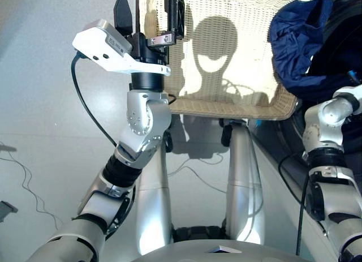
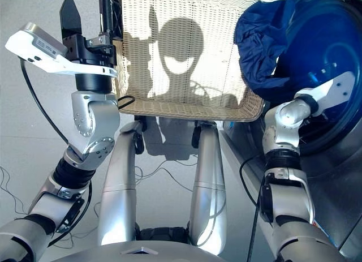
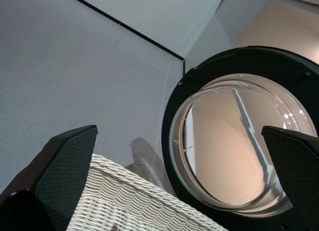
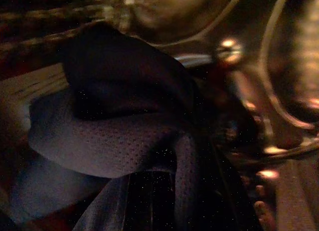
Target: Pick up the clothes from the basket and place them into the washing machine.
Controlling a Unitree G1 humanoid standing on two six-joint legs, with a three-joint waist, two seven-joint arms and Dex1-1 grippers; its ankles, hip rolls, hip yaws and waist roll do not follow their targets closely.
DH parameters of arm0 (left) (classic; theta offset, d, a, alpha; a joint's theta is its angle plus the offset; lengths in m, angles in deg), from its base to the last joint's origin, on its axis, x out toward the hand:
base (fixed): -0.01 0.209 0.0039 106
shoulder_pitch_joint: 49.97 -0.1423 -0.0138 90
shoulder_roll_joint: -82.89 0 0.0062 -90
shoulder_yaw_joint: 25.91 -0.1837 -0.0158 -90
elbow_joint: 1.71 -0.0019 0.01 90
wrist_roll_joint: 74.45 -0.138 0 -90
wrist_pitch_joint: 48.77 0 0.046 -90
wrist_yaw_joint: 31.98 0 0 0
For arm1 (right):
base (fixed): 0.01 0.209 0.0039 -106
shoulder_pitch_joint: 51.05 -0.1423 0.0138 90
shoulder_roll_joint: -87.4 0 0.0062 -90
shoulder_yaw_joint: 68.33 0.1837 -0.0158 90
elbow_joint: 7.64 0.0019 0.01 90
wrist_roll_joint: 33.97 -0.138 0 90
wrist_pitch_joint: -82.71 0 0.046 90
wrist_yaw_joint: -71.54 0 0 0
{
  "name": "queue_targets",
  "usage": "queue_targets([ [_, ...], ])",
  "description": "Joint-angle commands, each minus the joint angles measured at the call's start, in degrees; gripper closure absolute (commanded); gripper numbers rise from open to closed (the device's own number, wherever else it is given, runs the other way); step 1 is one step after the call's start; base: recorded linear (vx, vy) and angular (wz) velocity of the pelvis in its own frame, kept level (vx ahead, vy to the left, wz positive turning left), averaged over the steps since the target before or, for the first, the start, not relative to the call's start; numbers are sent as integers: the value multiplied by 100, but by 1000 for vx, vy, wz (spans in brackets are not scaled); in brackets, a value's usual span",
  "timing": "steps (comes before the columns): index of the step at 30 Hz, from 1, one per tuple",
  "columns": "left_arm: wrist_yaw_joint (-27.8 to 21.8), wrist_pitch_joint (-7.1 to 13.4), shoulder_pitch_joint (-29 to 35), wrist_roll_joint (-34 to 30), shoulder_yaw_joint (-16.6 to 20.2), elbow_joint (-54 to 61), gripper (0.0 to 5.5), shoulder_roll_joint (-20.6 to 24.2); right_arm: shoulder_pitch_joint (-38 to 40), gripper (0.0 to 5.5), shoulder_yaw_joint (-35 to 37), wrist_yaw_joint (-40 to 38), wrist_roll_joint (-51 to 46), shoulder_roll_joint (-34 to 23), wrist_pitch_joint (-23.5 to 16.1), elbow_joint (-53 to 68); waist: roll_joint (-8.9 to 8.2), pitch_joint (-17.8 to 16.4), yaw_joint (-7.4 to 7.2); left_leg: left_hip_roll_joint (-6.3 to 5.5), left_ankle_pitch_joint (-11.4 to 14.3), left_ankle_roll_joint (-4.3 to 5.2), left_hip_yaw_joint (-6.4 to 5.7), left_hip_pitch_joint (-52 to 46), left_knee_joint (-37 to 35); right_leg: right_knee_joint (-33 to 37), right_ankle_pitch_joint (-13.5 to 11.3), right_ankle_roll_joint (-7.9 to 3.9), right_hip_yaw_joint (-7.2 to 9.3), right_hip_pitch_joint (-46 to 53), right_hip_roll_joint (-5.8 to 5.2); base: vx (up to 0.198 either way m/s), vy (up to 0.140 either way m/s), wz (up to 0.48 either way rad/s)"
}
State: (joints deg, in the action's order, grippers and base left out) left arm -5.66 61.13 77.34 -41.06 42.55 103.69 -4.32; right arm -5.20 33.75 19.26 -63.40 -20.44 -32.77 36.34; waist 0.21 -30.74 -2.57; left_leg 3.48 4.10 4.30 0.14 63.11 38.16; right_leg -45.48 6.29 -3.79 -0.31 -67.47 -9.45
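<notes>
The cream-white basket lies ahead of me, and its woven bottom shows bare. A navy blue garment is bunched over the basket's right end, at the mouth of the washing machine. My right arm reaches into the round drum hole, so its gripper is hidden in the eye views. In the right wrist view, navy cloth fills the dark drum and covers that gripper. My left gripper stands open and empty above the basket's left rim. The porthole door shows beyond it.
Thin cables trail over the grey floor at the left. More cables lie under the basket's near edge. The machine's glossy front runs along the right side.
</notes>
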Motion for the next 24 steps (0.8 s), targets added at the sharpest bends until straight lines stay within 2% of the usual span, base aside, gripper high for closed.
queue_targets([
  [1, 22, 330, 68, -179, 54, 646, 0, 99, -140, 550, 411, -528, -243, -936, -125, -350, -9, 95, 70, 30, 160, -71, 159, -171, -35, 454, -339, -283, -135, 315, 154, 0, 0, 0],
  [7, 17, 326, 176, -102, -119, 655, 0, 190, -575, 550, 51, -268, -857, -1898, 445, -1960, 8, 95, 135, 28, 169, -66, 166, -181, -29, 444, -349, -294, -126, 335, 123, 0, 0, 0],
  [12, -8, 307, 191, -36, -128, 720, 0, 261, -758, 550, -125, 80, -1400, -2445, 626, -2740, 19, 95, 144, 32, 171, -69, 167, -158, -10, 414, -363, -287, -113, 326, 99, 0, 0, 0],
  [17, -14, 290, 172, -35, -124, 774, 0, 306, -834, 550, -193, 400, -1845, -2437, 499, -2758, 15, 95, 130, 38, 227, -71, 170, -150, 36, 371, -319, -284, -124, 317, 111, 0, 0, 0],
  [18, -16, 291, 196, -31, -134, 783, 0, 311, -892, 550, -265, 446, -1853, -2386, 477, -2691, 7, 95, 134, 28, 151, -85, 175, -112, 18, 405, -398, -278, -122, 280, 110, 0, 0, 0],
  [23, 40, 288, 193, -71, -78, 839, 0, 308, -862, 550, -254, 255, -1684, -2285, 451, -2530, 10, 95, 104, 28, 177, -89, 181, -114, 31, 404, -381, -280, -127, 294, 117, 0, 0, 0],
  [24, 54, 288, 190, -82, -77, 837, 0, 302, -824, 289, -251, 275, -1668, -2233, 471, -2478, 8, 95, 102, 32, 227, -83, 179, -137, 50, 382, -337, -284, -126, 313, 120, 0, 0, 0],
])
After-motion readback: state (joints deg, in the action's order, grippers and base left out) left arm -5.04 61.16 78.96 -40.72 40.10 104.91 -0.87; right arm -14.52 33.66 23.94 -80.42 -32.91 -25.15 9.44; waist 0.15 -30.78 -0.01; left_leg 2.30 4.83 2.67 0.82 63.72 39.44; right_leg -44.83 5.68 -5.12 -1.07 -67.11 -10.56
